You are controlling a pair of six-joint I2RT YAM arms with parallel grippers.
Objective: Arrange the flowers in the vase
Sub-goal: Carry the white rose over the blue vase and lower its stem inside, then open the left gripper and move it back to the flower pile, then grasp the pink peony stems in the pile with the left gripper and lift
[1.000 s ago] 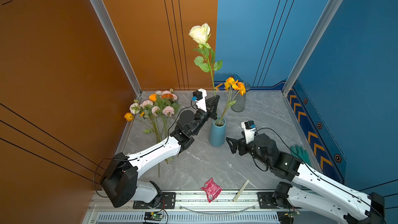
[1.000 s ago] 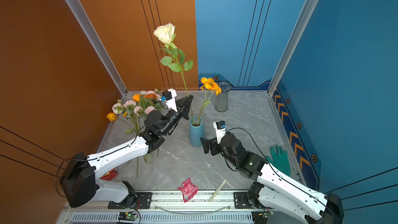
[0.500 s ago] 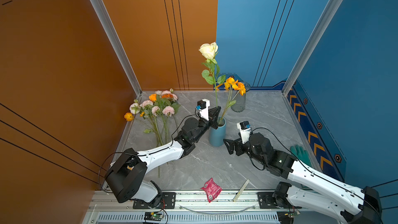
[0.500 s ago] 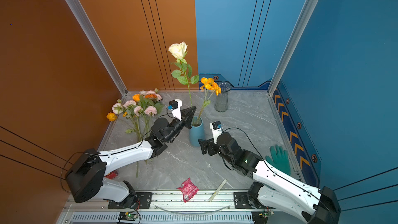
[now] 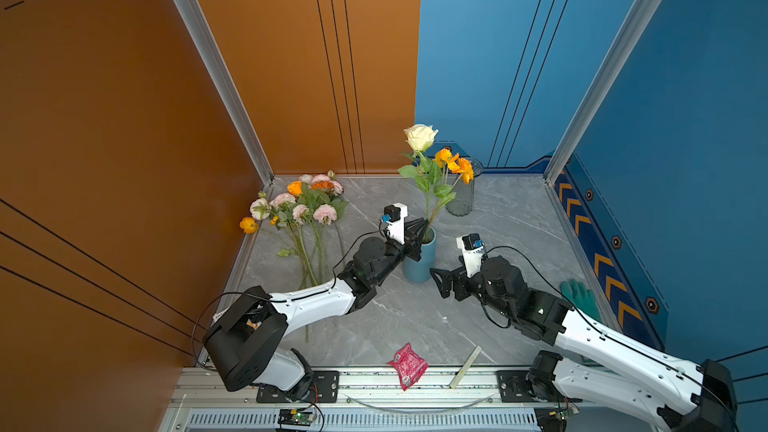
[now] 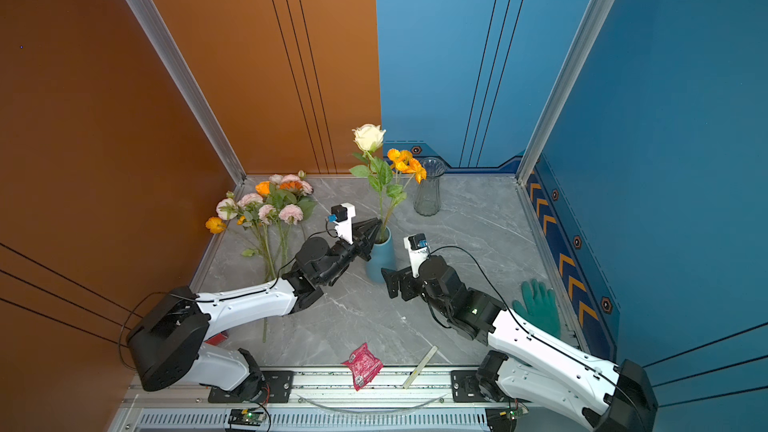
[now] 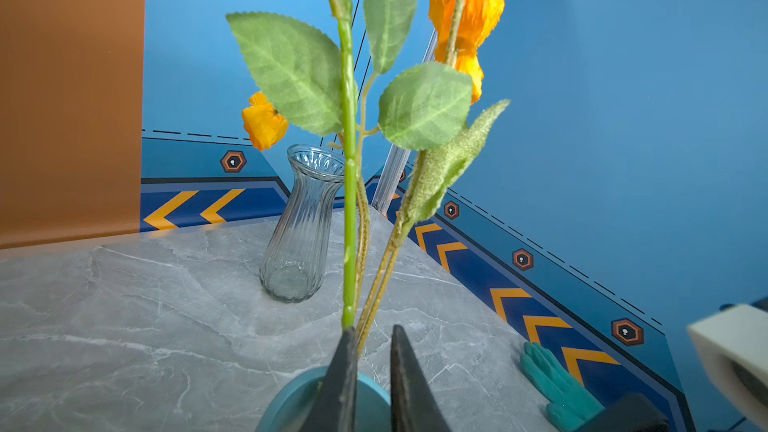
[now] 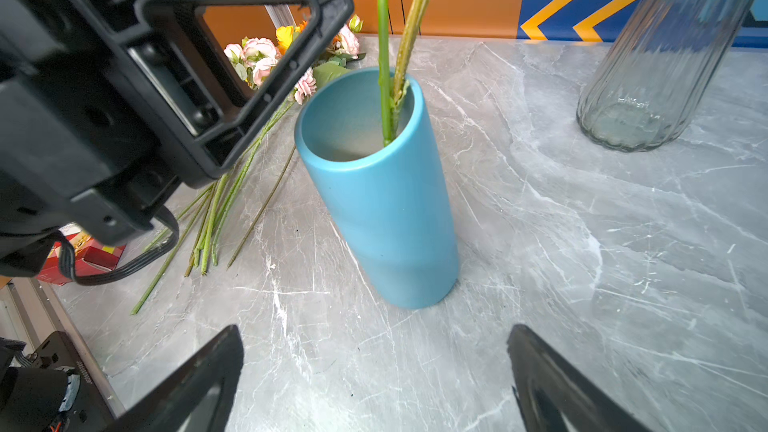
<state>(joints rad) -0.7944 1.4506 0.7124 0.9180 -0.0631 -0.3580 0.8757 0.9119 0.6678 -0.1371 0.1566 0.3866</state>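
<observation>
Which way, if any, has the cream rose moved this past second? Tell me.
Yes: the cream rose sank into the blue vase, its bloom nearer the glass vase.

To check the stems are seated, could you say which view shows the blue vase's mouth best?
The right wrist view looks into the blue vase, both stems inside. Both top views show it partly behind the left gripper; the left wrist view shows only its rim.
</observation>
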